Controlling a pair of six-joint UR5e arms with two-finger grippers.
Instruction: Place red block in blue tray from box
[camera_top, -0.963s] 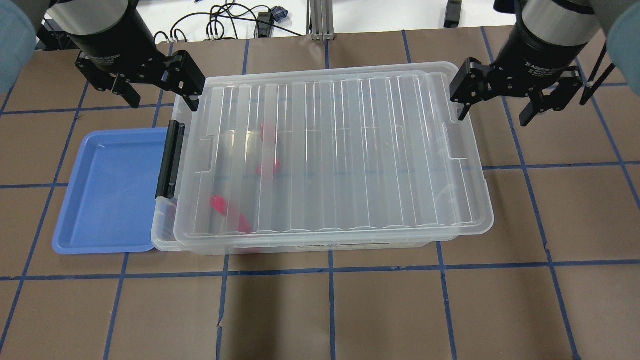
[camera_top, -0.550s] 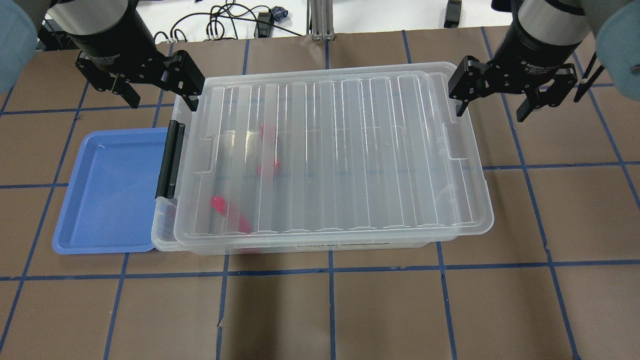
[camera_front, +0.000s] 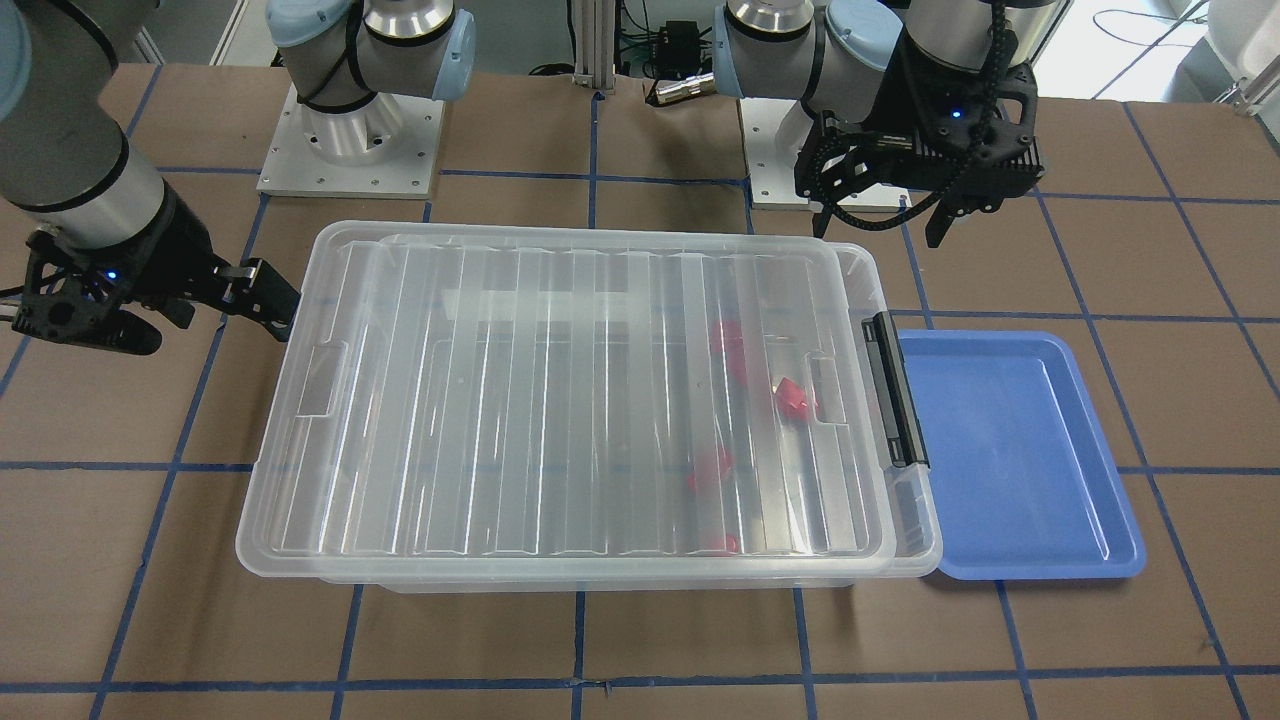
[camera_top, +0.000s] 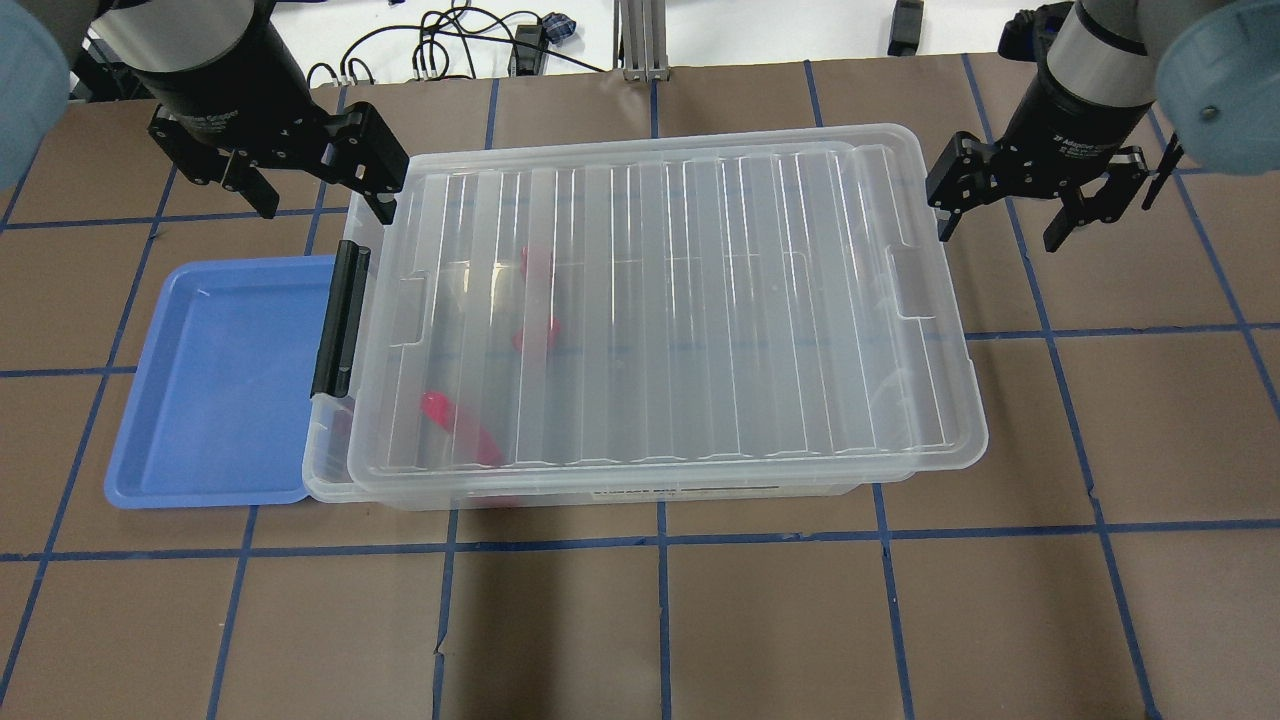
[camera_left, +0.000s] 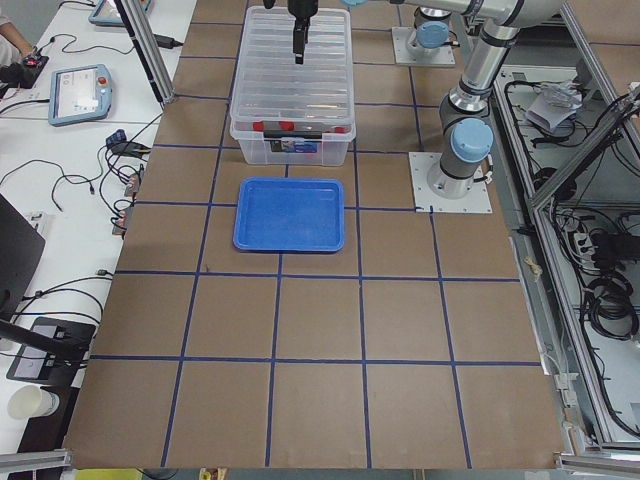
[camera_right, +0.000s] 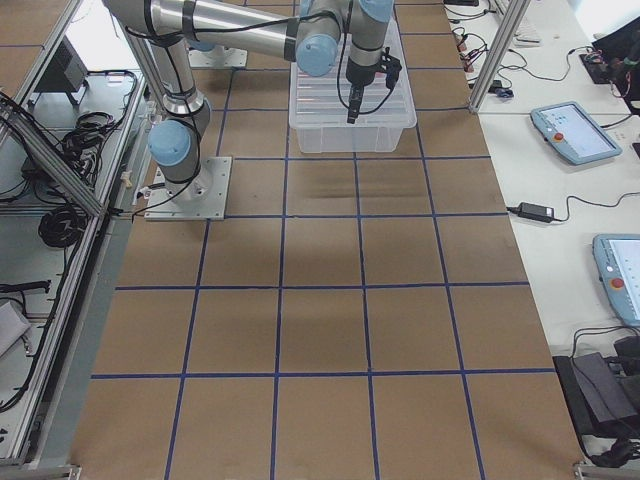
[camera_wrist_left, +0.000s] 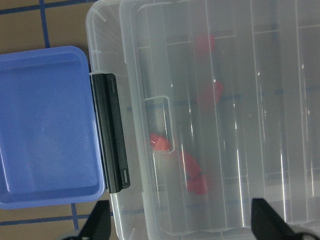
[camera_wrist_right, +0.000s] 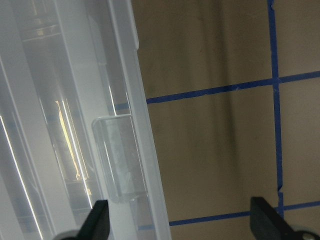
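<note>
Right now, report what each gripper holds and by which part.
Nothing held: left gripper and right gripper both hang open, empty, at the box's ends.

The box (camera_top: 850, 300) is glossy clear plastic, blue tray (camera_top: 220, 380) smooth plastic, table (camera_top: 800, 620) perhaps matt paper.

Your table (camera_top: 700, 620) is covered in brown paper, and blue tape (camera_top: 660, 540) splits it into squares. Past its far edge you have a white surface with black cables (camera_top: 450, 45) and an aluminium post (camera_top: 635, 40). From the left end you can see a white bench (camera_left: 60, 170) running along the table. It carries a pendant (camera_left: 83, 92), loose wires and a paper cup (camera_left: 27, 402). Along the opposite side, cable bundles (camera_left: 600, 290) lie coiled. Your light is even, with soft shadows on the paper.
</note>
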